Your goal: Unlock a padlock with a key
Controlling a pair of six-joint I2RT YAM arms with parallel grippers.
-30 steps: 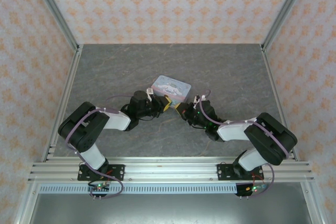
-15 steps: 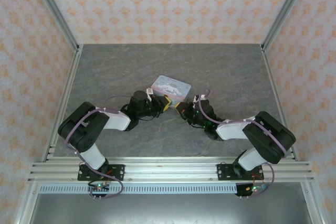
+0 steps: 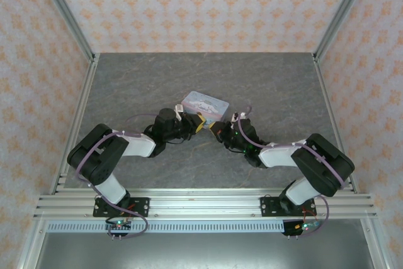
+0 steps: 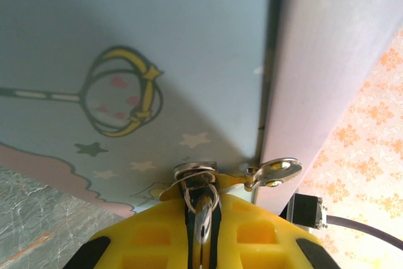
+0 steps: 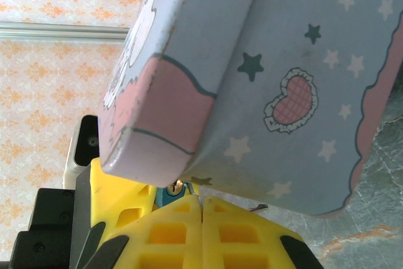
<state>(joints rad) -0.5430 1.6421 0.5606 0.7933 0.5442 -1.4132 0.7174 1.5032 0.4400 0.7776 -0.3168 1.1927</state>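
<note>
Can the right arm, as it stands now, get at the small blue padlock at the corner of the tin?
Probably yes. In the right wrist view the padlock sits just beside the shut right gripper, and nothing stands between them. The tin hangs close above, so room looks tight.

The tin [image 4: 126, 42] is smooth painted metal, the fingers [image 4: 145, 240] matt yellow plastic, the padlock [image 4: 196, 173] shackle shiny metal.

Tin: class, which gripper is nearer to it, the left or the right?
Left. The left gripper is right at the near edge of the tin; the right gripper sits just off its near right corner.
</note>
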